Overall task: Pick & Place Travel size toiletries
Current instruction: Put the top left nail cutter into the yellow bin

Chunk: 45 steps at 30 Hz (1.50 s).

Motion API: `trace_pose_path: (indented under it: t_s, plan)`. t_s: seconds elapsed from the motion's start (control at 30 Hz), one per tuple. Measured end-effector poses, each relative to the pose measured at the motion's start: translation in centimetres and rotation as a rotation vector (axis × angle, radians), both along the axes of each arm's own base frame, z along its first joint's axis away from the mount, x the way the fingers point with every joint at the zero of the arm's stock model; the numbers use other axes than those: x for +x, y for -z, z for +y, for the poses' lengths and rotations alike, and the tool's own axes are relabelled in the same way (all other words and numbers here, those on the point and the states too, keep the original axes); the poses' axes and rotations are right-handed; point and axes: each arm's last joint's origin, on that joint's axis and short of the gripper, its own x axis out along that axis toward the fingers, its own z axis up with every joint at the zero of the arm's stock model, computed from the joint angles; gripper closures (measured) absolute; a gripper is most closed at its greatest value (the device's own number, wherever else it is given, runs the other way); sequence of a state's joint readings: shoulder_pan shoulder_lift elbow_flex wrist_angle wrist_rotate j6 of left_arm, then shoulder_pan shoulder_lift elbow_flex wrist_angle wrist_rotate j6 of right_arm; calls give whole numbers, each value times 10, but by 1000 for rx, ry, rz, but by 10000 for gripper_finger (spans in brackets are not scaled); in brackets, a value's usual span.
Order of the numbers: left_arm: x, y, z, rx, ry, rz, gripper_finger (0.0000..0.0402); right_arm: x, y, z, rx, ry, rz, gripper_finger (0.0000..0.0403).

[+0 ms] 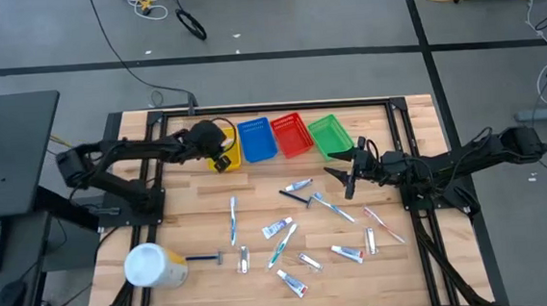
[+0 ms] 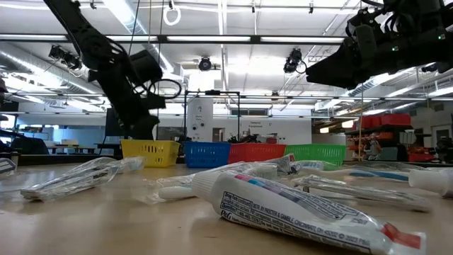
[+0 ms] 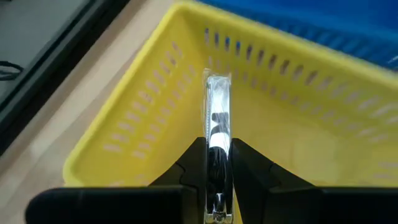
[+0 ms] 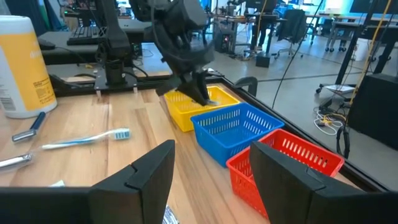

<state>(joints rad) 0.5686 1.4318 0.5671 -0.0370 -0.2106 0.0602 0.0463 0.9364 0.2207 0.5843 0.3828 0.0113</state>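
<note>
My left gripper (image 1: 222, 162) stands over the yellow basket (image 1: 232, 152) at the far left of the basket row, pointing down into it, and is shut on a thin toiletry in a clear wrapper (image 3: 217, 106). My right gripper (image 1: 349, 179) hovers open above the table in front of the green basket (image 1: 330, 135); nothing lies between its fingers (image 4: 211, 165). The other toiletries (image 1: 298, 230) lie flat on the wood: white tubes (image 1: 296, 185), toothbrushes (image 1: 233, 219), sachets and a dark razor stick (image 1: 294, 197). My left gripper pinches the clear-wrapped item between its two fingers (image 3: 196, 163), near the item's rear end (image 3: 217, 144). The fingers come from above, slanting down into the yellow basket. The item sticks out forward past the fingertips, edge-on, and its free end (image 3: 217, 79) is inside the basket above the floor.
Blue (image 1: 256, 140) and red (image 1: 292, 134) baskets stand between the yellow and green ones along the far edge. A big white-and-yellow container (image 1: 154, 267) lies at the near left, a razor (image 1: 204, 259) beside it. A dark frame (image 1: 270, 107) borders the table.
</note>
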Motion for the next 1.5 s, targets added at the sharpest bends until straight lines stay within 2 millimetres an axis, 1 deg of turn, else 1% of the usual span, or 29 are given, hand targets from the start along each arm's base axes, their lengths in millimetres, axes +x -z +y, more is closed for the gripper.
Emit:
trace_pose_path:
  t_s: [0.17,0.37,0.6,0.83,1.2,1.5]
  plan:
    - [3,9,5,-20,-17,31,344,0,0,0,0,0,0,183]
    - [3,7,11,-23,-33,14,340,0,0,0,0,0,1,183]
    - [3,7,11,-61,-14,-14,339,0,0,0,0,0,4,183]
    - [3,7,11,-53,0,-4,318,0,0,0,0,0,4,183]
    - [2,8,11,-55,4,6,313,0,0,0,0,0,4,183]
    - [2,8,10,-61,4,16,283,0,0,0,0,-1,4,183]
